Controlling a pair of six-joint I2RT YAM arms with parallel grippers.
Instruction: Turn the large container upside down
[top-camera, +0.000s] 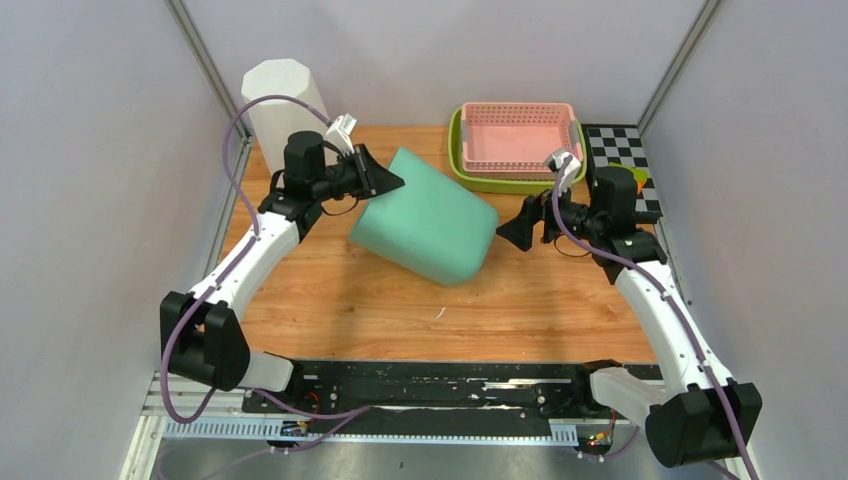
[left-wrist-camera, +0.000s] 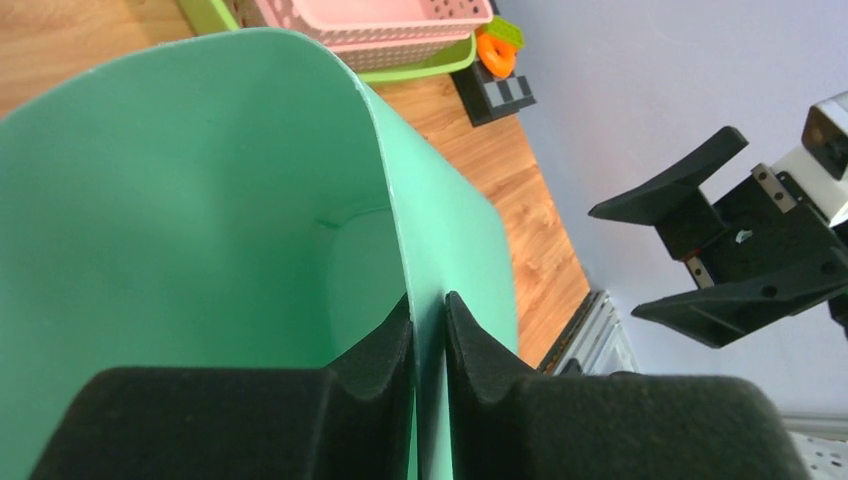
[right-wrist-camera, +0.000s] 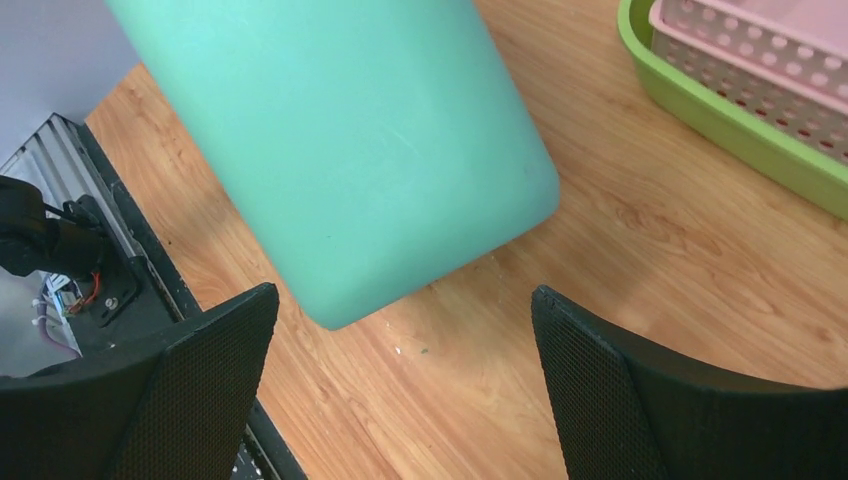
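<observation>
The large green container is held tilted above the wooden table, its open mouth towards the left and its closed bottom towards the right. My left gripper is shut on the container's rim wall; in the left wrist view one finger is inside and one outside the wall. My right gripper is open and empty, just right of the container's bottom end. In the right wrist view the container is ahead of the open gripper, apart from it.
A pink basket sits in a lime green tray at the back right. A white cylinder stands at the back left. A checkerboard lies by the right wall. Grey walls close in both sides.
</observation>
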